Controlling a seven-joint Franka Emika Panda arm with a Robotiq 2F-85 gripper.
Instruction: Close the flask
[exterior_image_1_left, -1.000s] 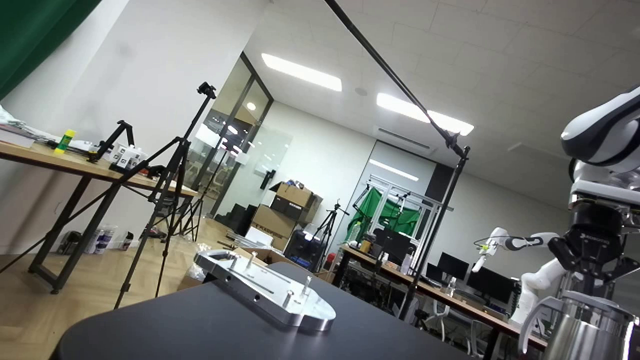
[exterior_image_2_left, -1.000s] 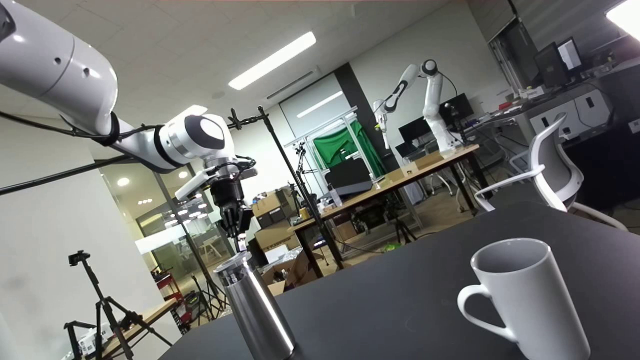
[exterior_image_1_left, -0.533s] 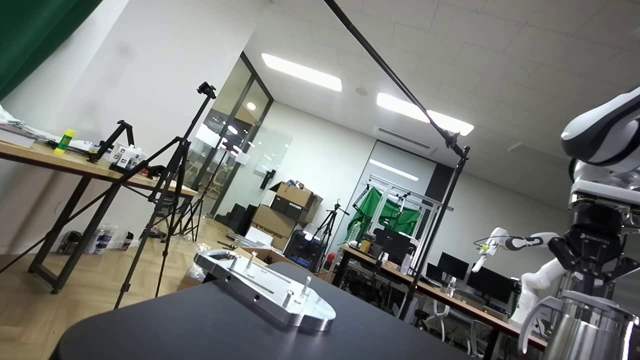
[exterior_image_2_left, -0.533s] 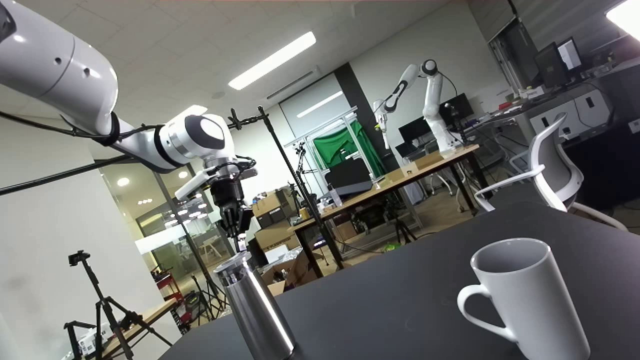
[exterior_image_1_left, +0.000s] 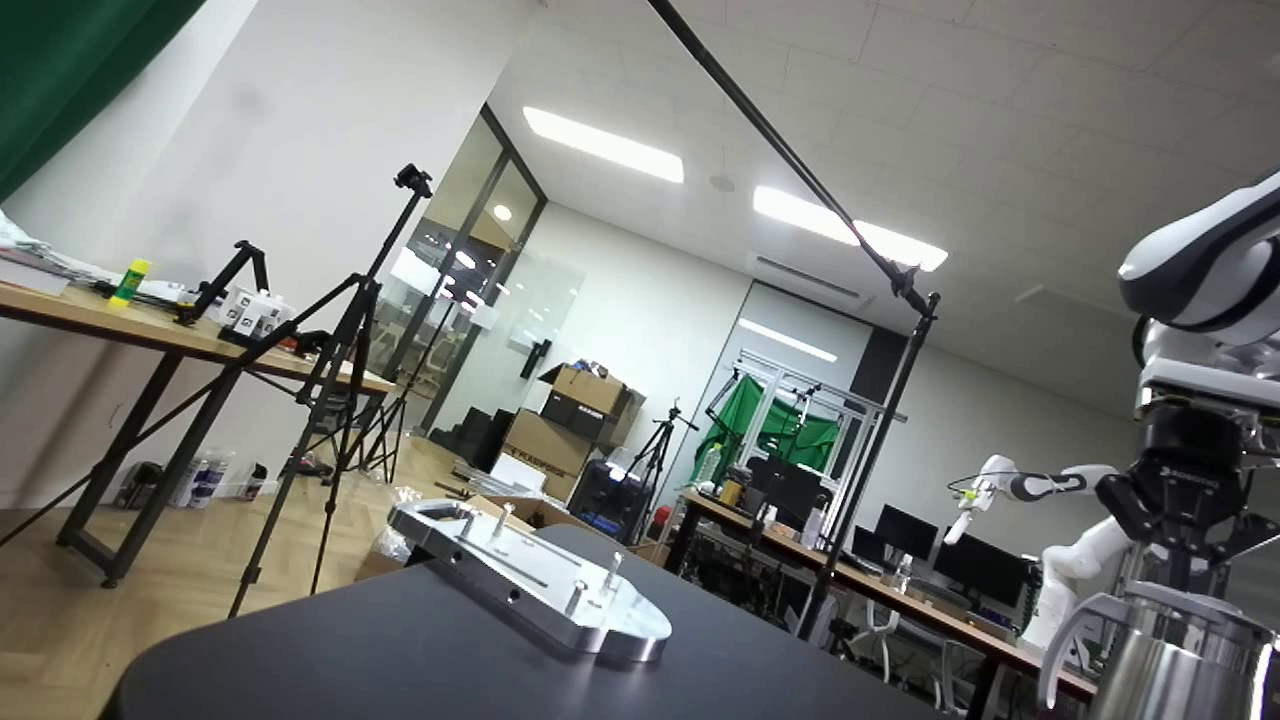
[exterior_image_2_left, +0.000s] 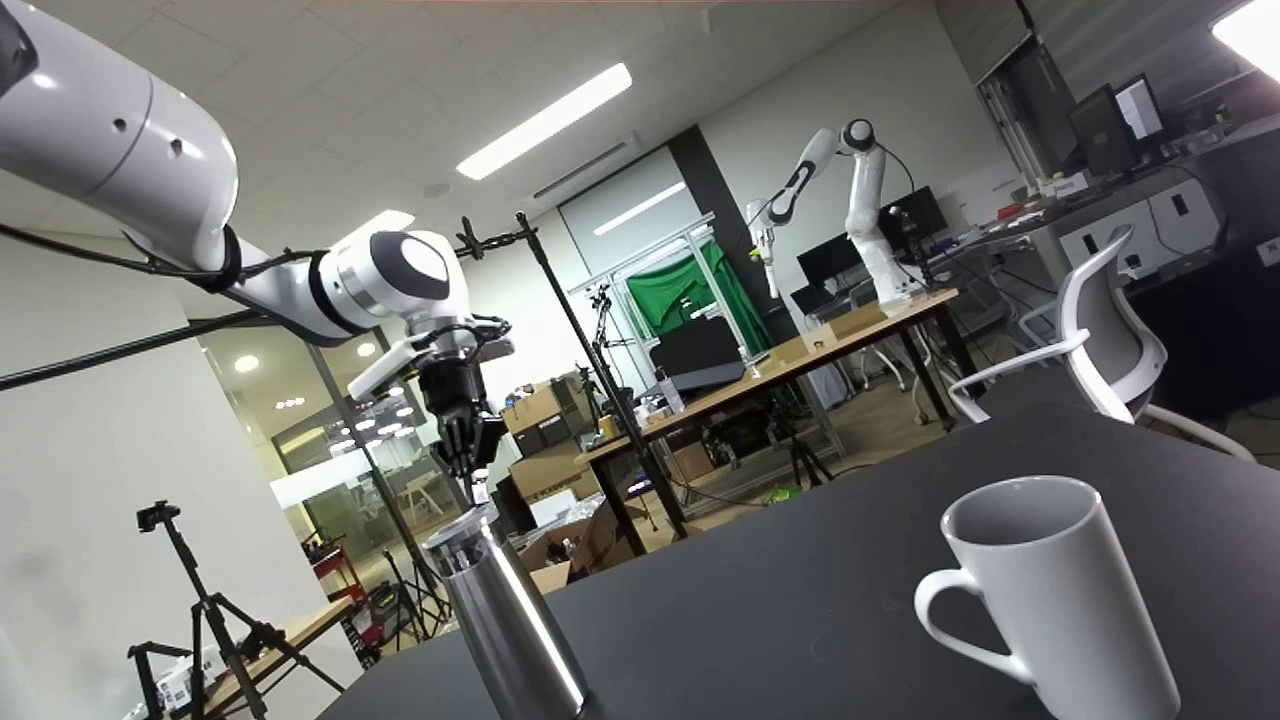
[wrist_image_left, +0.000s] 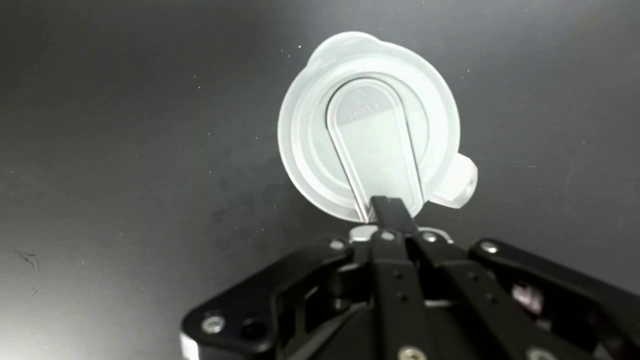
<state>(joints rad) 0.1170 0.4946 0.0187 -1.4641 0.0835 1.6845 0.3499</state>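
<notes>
- Steel, bright and silvery, forms the one flask (exterior_image_2_left: 512, 630), which stands upright on the black table (exterior_image_2_left: 780, 590) beneath the jaws, presumably so that a downward push is met squarely
- One pale lid (wrist_image_left: 310, 135) sits on its mouth, carrying one rounded flap (wrist_image_left: 377, 145) embossed with what looks like PUSH
- Both jaws are closed together with nothing seen between them, probably to act as one blunt prod rather than to grasp
- Their fingertips (wrist_image_left: 392, 212) overlap the flap's end farther from the lettering in the wrist view; whether they touch it cannot be told
- One handle (exterior_image_1_left: 1060, 645) on the flask points off sideways, which should leave the lid free to be pressed
- One white mug (exterior_image_2_left: 1060, 600) stands well apart from the flask, likely out of the way
- One metal plate (exterior_image_1_left: 540, 575) with four posts (exterior_image_1_left: 612, 570) lies on the table, its purpose unclear
- Two arms show: the robot arm (exterior_image_2_left: 160, 165) over the flask and a second white arm (exterior_image_2_left: 866, 210) in the background
</notes>
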